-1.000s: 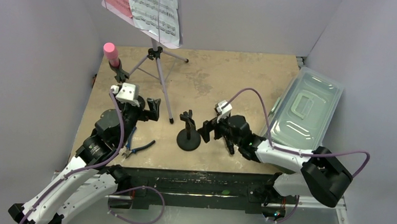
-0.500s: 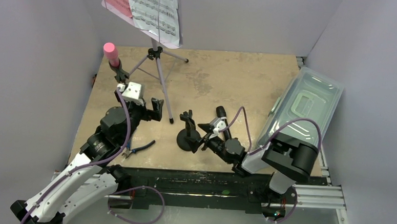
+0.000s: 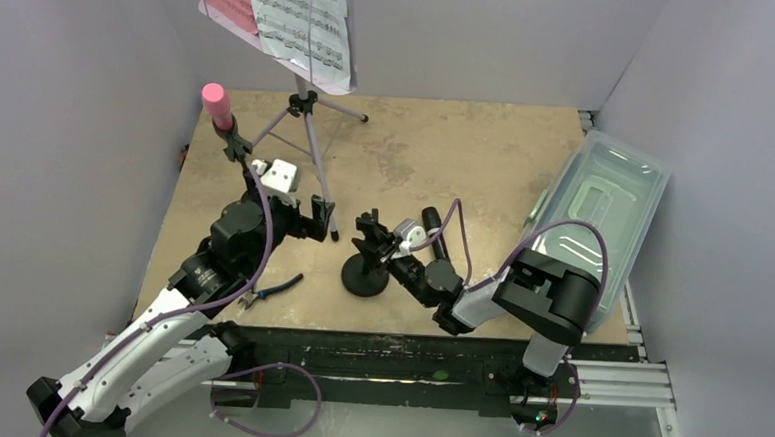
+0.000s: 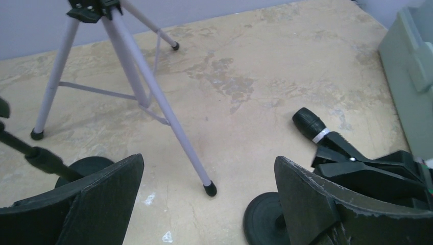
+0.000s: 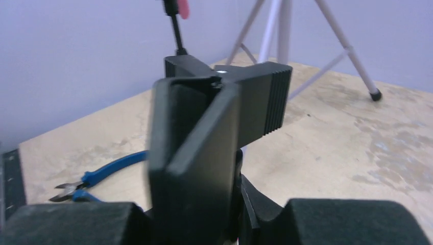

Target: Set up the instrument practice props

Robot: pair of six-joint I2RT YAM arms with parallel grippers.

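Note:
The lavender music desk stands at the back with pink and white pages (image 3: 274, 12) on it, on slim tripod legs (image 3: 307, 144) (image 4: 148, 81). A pink microphone (image 3: 214, 99) sits atop a black pole at the left. Mid-table is a second round-based pole (image 3: 366, 274) topped by a black clip (image 3: 368, 228) (image 5: 219, 102). My right gripper (image 3: 380, 240) (image 5: 214, 224) is shut on that clip from the right. A black microphone (image 3: 430, 221) (image 4: 309, 122) lies on the table just behind it. My left gripper (image 3: 308, 219) (image 4: 209, 204) hangs open over the near tripod foot (image 4: 210, 190), holding nothing.
Blue-handled pliers (image 3: 270, 290) (image 5: 97, 178) lie near the front edge, left of the clip pole. A clear plastic tub (image 3: 599, 205) (image 4: 408, 87) leans at the right edge. The pink microphone's pole base (image 4: 84, 166) is close to my left finger.
My right gripper swung left to the pole's clip and closed on it. The left gripper, still open, moved forward and right toward the tripod's near leg.

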